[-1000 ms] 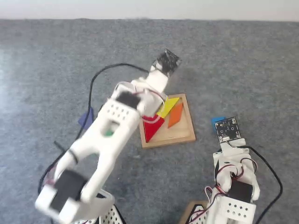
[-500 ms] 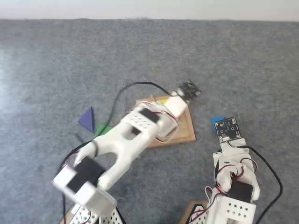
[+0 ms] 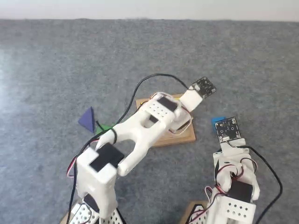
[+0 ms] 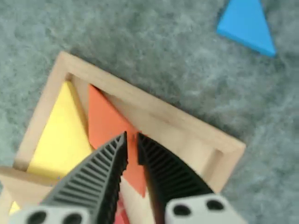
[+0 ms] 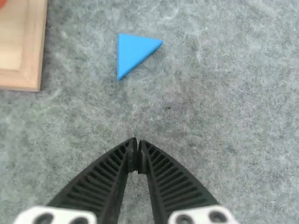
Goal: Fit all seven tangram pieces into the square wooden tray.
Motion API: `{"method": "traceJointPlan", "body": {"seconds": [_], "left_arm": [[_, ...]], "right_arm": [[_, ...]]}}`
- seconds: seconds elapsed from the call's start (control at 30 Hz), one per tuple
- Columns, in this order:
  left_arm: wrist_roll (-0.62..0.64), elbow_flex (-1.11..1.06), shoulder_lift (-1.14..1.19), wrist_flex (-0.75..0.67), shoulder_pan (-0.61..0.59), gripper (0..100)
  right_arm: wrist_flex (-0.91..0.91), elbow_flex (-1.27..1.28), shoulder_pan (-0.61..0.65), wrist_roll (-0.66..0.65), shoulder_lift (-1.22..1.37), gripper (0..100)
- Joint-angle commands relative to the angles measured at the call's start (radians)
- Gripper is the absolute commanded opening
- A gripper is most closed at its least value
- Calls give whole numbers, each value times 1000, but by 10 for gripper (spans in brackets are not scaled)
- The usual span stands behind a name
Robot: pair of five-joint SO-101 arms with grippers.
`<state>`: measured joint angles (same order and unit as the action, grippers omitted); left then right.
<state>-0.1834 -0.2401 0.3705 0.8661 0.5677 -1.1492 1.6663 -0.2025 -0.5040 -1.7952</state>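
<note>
The left tool (image 4: 131, 137) is hanging clenched over the square wooden tray (image 4: 154, 109), its fingers almost touching and gripping nothing. Directly beneath its tips an orange piece (image 4: 105, 126) is lying in the tray, with a yellow piece (image 4: 58, 135) sitting beside it. Beyond the tray's rim, ahead of this tool, a light blue triangle (image 4: 247, 23) is lying on the grey worktop (image 5: 224, 93). The right tool (image 5: 135, 142) is hanging clenched and empty above the worktop, with that triangle lying ahead of its tips, apart from them. A dark blue triangle (image 3: 87, 119) and a green piece (image 3: 105, 127) are lying well apart from both tools.
</note>
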Motion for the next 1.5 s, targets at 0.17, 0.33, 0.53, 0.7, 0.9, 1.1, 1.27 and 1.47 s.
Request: {"method": "traceJointPlan", "body": {"seconds": [0.17,0.33,0.53,0.7,0.9,1.1,1.27,1.47], "left_arm": [[9,323,103,176,-9,55],[48,272,-83,199,-20,58],[69,-107,-439,6,-14,76],[149,-463,-514,-221,-26,160],[146,-484,-425,-235,-71,137],[146,-430,-350,-206,-69,137],[146,-325,-273,-127,-69,137],[146,-156,-144,-107,-66,137]], "right_arm": [[1,18,10,-14,-7,9],[-1,18,10,-14,-7,9],[-2,18,10,-14,-7,9],[-2,18,10,-14,-7,9],[-2,18,10,-14,-7,9],[-2,18,10,-14,-7,9],[-1,18,10,-14,-7,9],[2,18,10,-14,-7,9]]}}
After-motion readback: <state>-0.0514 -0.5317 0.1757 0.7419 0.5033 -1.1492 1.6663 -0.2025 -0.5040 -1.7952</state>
